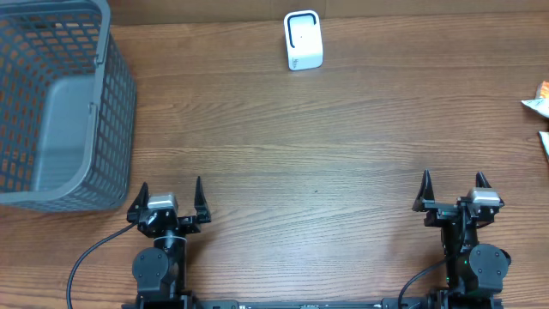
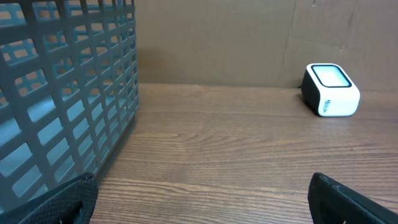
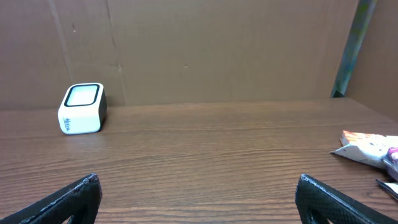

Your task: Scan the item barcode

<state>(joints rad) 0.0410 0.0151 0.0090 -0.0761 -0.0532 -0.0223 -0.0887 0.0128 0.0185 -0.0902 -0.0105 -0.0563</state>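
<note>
A small white scanner (image 1: 303, 40) with a dark-rimmed window stands at the back middle of the wooden table; it also shows in the left wrist view (image 2: 331, 90) and the right wrist view (image 3: 82, 108). A crinkled packaged item (image 1: 539, 103) lies at the far right edge, partly cut off, and appears low right in the right wrist view (image 3: 367, 146). My left gripper (image 1: 171, 184) (image 2: 202, 180) rests open near the front left, nothing between its fingers. My right gripper (image 1: 453, 176) (image 3: 198, 179) is open and empty at the front right, well short of the item.
A grey plastic mesh basket (image 1: 120, 112) fills the left side of the table, its wall close to my left gripper (image 2: 74, 81). A brown cardboard wall runs along the back. Another package edge (image 1: 544, 142) pokes in at the right border.
</note>
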